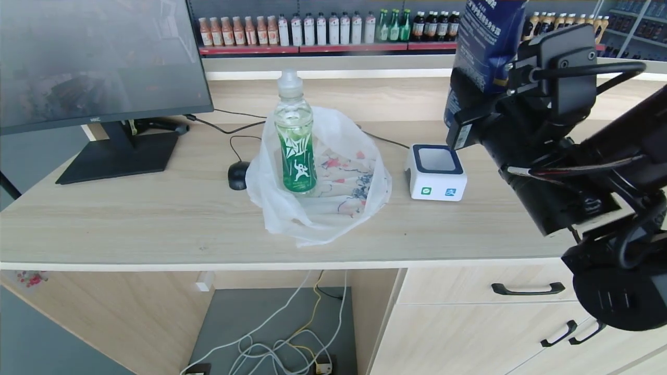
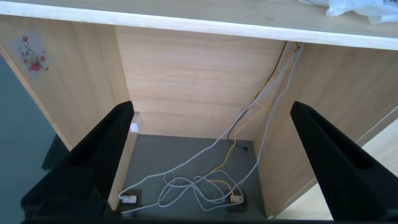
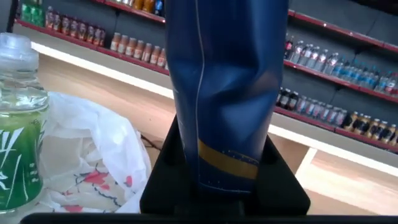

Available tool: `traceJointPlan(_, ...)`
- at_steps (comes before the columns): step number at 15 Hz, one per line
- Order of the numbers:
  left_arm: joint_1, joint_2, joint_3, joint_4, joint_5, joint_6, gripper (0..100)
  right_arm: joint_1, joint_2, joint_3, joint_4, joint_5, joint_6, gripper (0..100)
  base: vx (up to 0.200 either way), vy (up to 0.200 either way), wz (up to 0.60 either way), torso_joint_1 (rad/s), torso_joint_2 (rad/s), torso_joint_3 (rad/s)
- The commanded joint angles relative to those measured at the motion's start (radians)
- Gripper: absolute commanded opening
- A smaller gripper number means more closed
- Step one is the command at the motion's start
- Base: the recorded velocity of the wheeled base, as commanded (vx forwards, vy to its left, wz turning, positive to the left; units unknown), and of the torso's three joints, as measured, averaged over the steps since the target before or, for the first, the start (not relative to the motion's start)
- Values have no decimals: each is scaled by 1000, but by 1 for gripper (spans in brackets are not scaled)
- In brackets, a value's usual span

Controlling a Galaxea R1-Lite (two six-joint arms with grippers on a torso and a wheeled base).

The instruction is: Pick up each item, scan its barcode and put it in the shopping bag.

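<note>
My right gripper (image 1: 477, 101) is shut on a dark blue pouch (image 1: 487, 49), held upright above and just right of the white barcode scanner (image 1: 435, 172). In the right wrist view the blue pouch (image 3: 227, 87) stands squeezed between the black fingers (image 3: 283, 180). A clear bottle with a green label (image 1: 295, 138) stands inside the white plastic shopping bag (image 1: 359, 182) at the counter's middle; the same bottle (image 3: 18, 137) and the bag (image 3: 102, 149) appear in the right wrist view. My left gripper (image 2: 211, 162) hangs open below the counter edge, nothing between its fingers.
A monitor (image 1: 99, 57) on a black stand sits at the back left, with a black mouse (image 1: 238, 175) beside the bag. Cables (image 1: 276, 338) hang under the counter. Drawers (image 1: 526, 289) are at the lower right. Shelves of bottles (image 1: 333, 28) line the back wall.
</note>
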Motion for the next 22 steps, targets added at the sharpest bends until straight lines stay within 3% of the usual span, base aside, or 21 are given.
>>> traceJointPlan(1, -1, 0, 0, 0, 0, 0, 100, -46, 70, -54, 2, 78, -47, 0, 0, 0, 0, 0, 0, 0)
traceJointPlan(5, 1, 0, 0, 0, 0, 0, 100, -136, 84, -86, 63, 272, -109, 0, 0, 0, 0, 0, 0, 0)
traceJointPlan(7, 1, 0, 0, 0, 0, 0, 100, -214, 115, -207, 181, 497, -164, 0, 0, 0, 0, 0, 0, 0)
traceJointPlan(9, -1, 0, 0, 0, 0, 0, 100, -260, 128, -270, 278, 626, -230, 0, 0, 0, 0, 0, 0, 0)
traceJointPlan(12, -1, 0, 0, 0, 0, 0, 100, -296, 168, -278, 298, 776, -323, 0, 0, 0, 0, 0, 0, 0)
traceJointPlan(18, -1, 0, 0, 0, 0, 0, 100, -376, 191, -256, 339, 922, -418, 0, 0, 0, 0, 0, 0, 0)
traceJointPlan(22, 1, 0, 0, 0, 0, 0, 100, -422, 174, -235, 388, 925, -497, 0, 0, 0, 0, 0, 0, 0)
